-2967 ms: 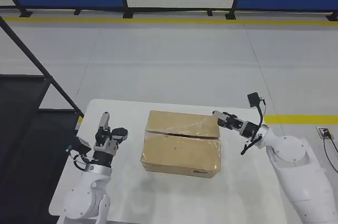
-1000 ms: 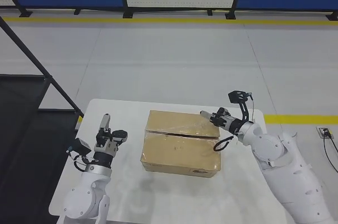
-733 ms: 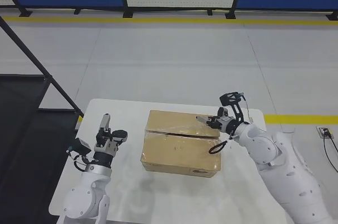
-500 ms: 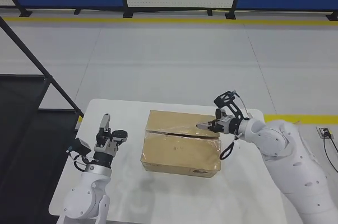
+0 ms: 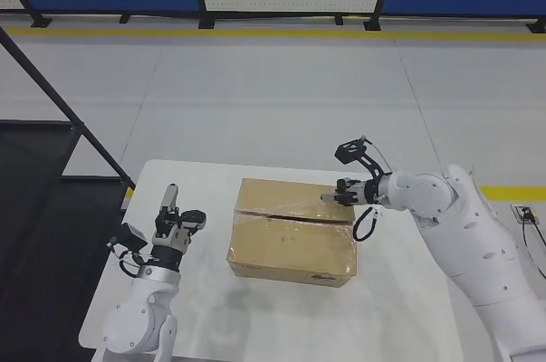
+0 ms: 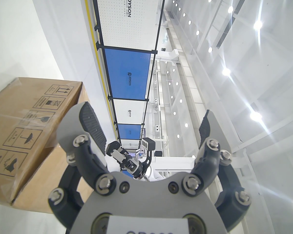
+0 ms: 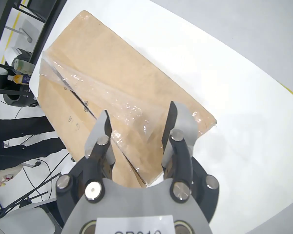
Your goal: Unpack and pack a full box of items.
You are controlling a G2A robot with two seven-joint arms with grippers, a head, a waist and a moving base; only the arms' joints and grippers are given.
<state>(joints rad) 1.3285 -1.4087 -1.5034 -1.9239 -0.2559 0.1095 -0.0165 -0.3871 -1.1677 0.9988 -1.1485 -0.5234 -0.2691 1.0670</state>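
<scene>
Above the right end of the box (image 5: 291,242), the right hand (image 7: 139,113) has swung in from beside it and now hovers, fingers apart, astride the loose clear tape (image 7: 95,81) over the flap seam. That box sits closed on the bench (image 5: 399,308), so unsealing looks imminent; the left hand (image 5: 169,197) stays left of it, fingers apart

I count 2 pincers, the left pincer (image 6: 146,113) and the right pincer (image 7: 139,112). There is 1 cardboard box (image 5: 291,242) under the right pincer and 1 clear tape strip (image 7: 92,83) ahead of its tips. I also count 1 table (image 5: 399,299) and 2 bottles (image 7: 22,64) far beyond it.
</scene>
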